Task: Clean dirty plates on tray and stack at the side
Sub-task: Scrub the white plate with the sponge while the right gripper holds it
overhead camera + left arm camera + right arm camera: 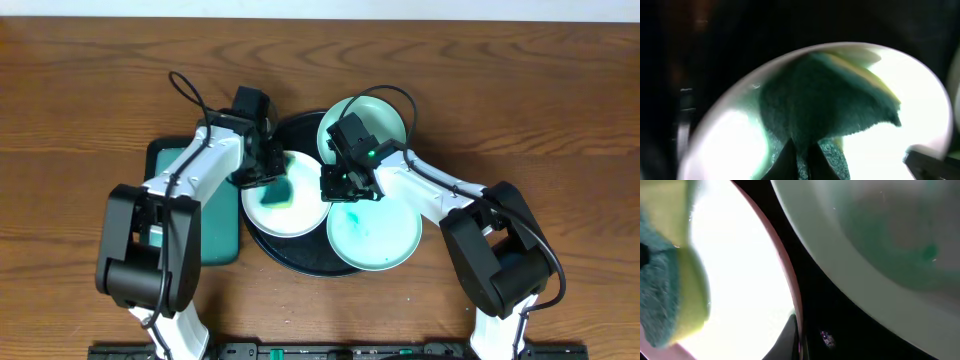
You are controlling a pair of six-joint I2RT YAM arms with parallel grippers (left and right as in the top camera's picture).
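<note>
Your left jaws are clamped on the sponge, pressed onto the white plate on the tray. Your right jaws are together at that plate's rim. Two mint plates also sit there, one far and one near.

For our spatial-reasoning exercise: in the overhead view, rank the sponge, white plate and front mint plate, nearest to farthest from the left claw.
1. Sponge, gripped in the left claw.
2. White plate, directly beneath.
3. Front mint plate, to its right.
</note>
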